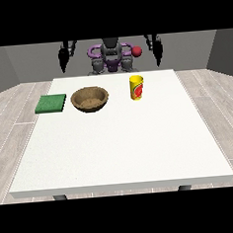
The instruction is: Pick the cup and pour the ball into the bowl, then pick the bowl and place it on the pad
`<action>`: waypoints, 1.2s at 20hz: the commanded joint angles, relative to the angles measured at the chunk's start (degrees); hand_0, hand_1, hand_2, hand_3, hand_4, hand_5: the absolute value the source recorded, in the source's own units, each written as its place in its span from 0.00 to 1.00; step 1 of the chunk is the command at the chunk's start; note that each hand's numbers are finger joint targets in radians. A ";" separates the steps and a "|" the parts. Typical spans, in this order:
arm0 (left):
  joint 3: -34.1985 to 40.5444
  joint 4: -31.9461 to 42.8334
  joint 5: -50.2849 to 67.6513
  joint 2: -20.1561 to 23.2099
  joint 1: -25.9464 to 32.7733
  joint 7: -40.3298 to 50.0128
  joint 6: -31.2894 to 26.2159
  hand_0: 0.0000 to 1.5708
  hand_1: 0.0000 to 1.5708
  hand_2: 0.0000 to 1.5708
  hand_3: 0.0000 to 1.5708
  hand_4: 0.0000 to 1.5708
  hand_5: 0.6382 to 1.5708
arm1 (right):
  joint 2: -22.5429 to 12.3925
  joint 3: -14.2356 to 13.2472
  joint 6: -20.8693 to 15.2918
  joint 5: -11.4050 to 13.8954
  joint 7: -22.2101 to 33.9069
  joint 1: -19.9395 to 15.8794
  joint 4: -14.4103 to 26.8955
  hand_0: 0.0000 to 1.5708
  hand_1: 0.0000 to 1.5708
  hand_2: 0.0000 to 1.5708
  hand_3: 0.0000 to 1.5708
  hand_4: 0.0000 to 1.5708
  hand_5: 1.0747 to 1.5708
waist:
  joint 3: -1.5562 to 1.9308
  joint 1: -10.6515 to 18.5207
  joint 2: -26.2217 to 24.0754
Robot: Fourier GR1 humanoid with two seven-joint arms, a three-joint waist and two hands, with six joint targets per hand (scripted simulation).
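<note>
- The yellow cup (137, 87) is seen upright on the far part of the white tabletop (121, 148), right of the middle; the red ball is seen above it, not inside.
- The brown bowl (90, 99) is placed just left of the cup, apart from it, so only a short way is judged needed for pouring.
- The green pad (51, 103) lies flat at the left of the bowl, near it, ready to receive the bowl.
- The robot hand at the view's left (63, 60) and the robot hand at the view's right (157, 51) are hung down behind the far edge, well apart from all things.
- Nothing is held; whether the fingers are wide or narrow cannot be told.
</note>
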 commanded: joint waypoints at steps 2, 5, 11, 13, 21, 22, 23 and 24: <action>0.29 -3.69 0.43 1.44 -0.66 3.00 -0.45 0.00 0.00 0.00 0.00 0.00 0.99 | -1.57 -0.28 0.53 -0.32 3.08 -0.14 -3.60 0.00 0.00 0.00 0.00 0.00 1.00 | -0.31 -0.17 -10.15; 0.47 -5.40 0.68 2.33 -1.16 5.41 -0.70 0.00 0.00 0.00 0.00 0.00 0.99 | -2.51 -0.49 0.81 -0.56 5.56 -0.35 -5.36 0.00 0.00 0.00 0.00 0.00 1.00 | -0.38 -0.35 -14.96; 5.84 -9.87 8.99 0.84 -6.50 11.03 0.63 0.00 0.00 0.00 0.00 0.00 0.98 | -7.15 -8.81 11.22 -14.03 5.20 0.57 -6.21 0.00 0.00 0.00 0.00 0.00 1.00 | -0.37 -1.26 -8.50; 7.52 -8.76 9.36 2.17 -8.50 9.00 0.26 0.00 0.00 0.00 0.00 0.00 0.98 | -6.95 -9.54 10.97 -13.40 3.48 -0.74 -5.57 0.00 0.00 0.00 0.00 0.00 1.00 | -0.38 -1.30 -5.31; 8.81 -1.15 8.47 2.45 -9.46 -3.45 -1.86 0.00 0.00 0.00 0.00 0.00 0.96 | -7.27 -11.27 15.41 -13.22 -4.19 -1.28 -1.19 0.00 0.00 0.00 0.00 0.00 1.00 | -0.37 -2.01 1.35; 10.49 1.88 9.85 3.09 -9.95 -6.44 -3.21 0.00 0.00 0.00 0.00 0.00 0.95 | -7.01 -10.75 13.88 -13.32 -1.49 -3.34 -2.80 0.00 0.00 0.00 0.00 0.00 1.00 | -0.39 -2.05 1.88; 9.41 1.27 9.44 3.27 -9.34 -4.20 -3.30 0.00 0.00 0.00 0.00 0.00 0.96 | -6.03 -10.41 14.12 -12.20 -3.17 -1.66 -0.55 0.00 0.00 0.00 0.00 0.00 1.00 | -0.38 -1.39 0.77; 10.58 4.95 9.47 2.78 -8.98 -11.06 -4.45 0.00 0.00 0.00 0.00 0.00 0.96 | -7.63 -11.36 14.74 -13.83 -2.06 -4.20 -1.98 0.00 0.00 0.00 0.00 0.00 1.00 | -0.40 -2.26 3.52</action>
